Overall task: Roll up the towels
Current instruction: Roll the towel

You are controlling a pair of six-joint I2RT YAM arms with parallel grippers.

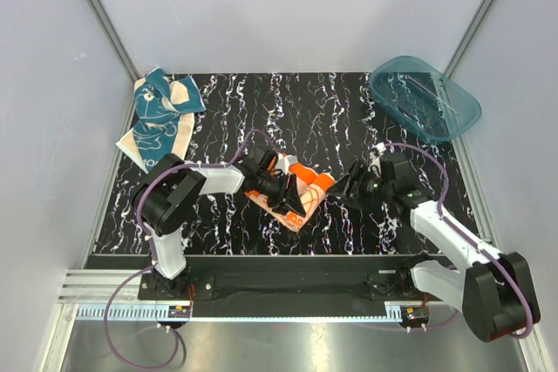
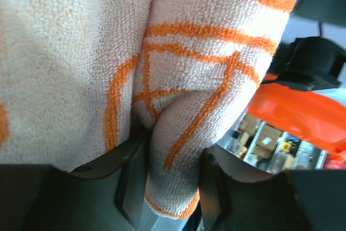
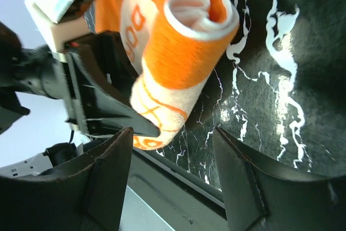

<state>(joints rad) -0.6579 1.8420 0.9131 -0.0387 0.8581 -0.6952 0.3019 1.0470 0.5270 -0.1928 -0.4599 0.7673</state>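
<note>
The orange towel (image 1: 301, 187), rolled at one end, is seen at the middle of the black marbled table (image 1: 305, 111), with a fold of it pinched between the jaws of the left gripper (image 2: 167, 187). The right gripper (image 3: 173, 171) is held just beside the roll's right end, its jaws spread wide and nothing gripped. The teal-blue towel (image 1: 161, 119) is seen lying unrolled at the far left corner, well apart from the translucent teal tub (image 1: 425, 98) at the far right.

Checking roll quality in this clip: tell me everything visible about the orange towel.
The orange towel is terry-like cloth, bright orange and cream with orange line print, loosely rolled; its spiral end shows. It is near the middle of the black marbled table, with a fold pinched between the left gripper's fingers. The open right gripper is beside it.
</note>
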